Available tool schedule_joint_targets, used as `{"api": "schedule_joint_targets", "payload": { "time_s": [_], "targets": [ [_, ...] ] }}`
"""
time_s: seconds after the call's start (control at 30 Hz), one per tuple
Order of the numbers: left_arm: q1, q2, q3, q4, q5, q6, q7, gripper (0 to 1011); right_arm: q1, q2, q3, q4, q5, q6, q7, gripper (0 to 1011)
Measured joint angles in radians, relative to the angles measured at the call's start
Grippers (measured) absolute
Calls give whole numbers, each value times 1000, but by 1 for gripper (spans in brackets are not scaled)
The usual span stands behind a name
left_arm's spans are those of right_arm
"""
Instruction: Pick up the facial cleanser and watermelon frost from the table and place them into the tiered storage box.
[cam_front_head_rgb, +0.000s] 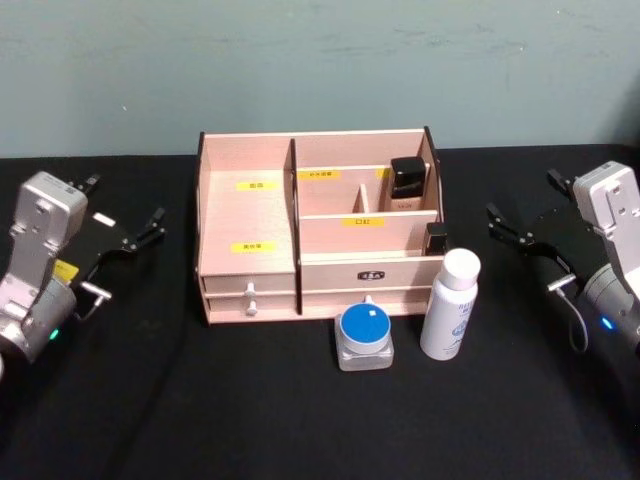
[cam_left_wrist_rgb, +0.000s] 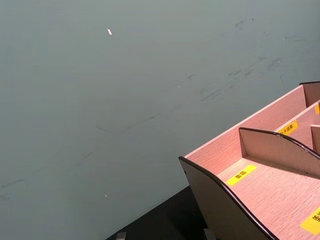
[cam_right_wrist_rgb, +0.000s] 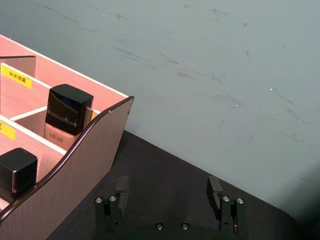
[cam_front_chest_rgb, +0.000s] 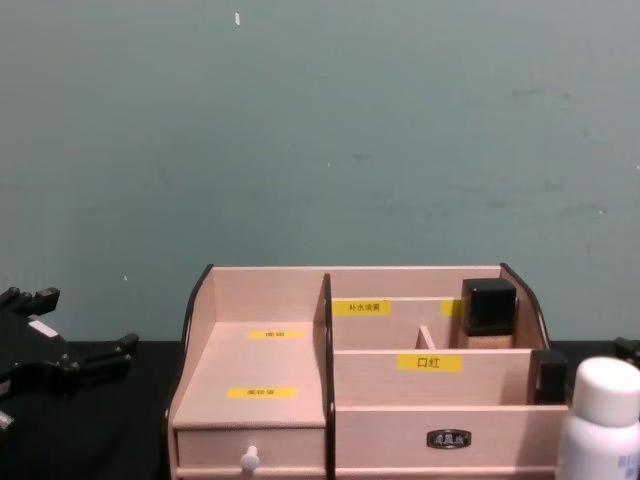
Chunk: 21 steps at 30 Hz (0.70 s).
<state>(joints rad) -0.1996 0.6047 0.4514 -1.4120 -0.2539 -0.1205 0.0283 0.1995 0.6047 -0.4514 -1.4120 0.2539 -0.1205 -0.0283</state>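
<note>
Right end effector (cam_right_wrist_rgb: 167, 189) (splayed), wooden storage box (cam_front_head_rgb: 245, 215)

One box (cam_front_head_rgb: 247, 215), jar (cam_front_head_rgb: 364, 335) and bottle (cam_front_head_rgb: 450, 305); two black-capped containers (cam_front_head_rgb: 408, 185) (cam_front_head_rgb: 436, 240).

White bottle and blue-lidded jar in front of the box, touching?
Apart. Head view shows a strip of black table between the white bottle and the blue-lidded jar.

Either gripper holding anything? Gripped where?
Nothing held. Left gripper and right gripper are both open beside the tiered storage box; the white bottle and blue-lidded jar stand free before it.
</note>
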Motion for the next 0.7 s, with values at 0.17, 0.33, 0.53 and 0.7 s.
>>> {"api": "schedule_joint_targets", "payload": {
  "time_s": [0.17,0.33,0.53,0.7],
  "targets": [
    [0,0,0,0,0,0,0,1001,0,0,0,0,0,0,0,1000],
    [0,0,0,0,0,0,0,1001,0,0,0,0,0,0,0,1000],
    [0,0,0,0,0,0,0,1001,0,0,0,0,0,0,0,1000],
    [0,0,0,0,0,0,0,1001,0,0,0,0,0,0,0,1000]
  ]
}}
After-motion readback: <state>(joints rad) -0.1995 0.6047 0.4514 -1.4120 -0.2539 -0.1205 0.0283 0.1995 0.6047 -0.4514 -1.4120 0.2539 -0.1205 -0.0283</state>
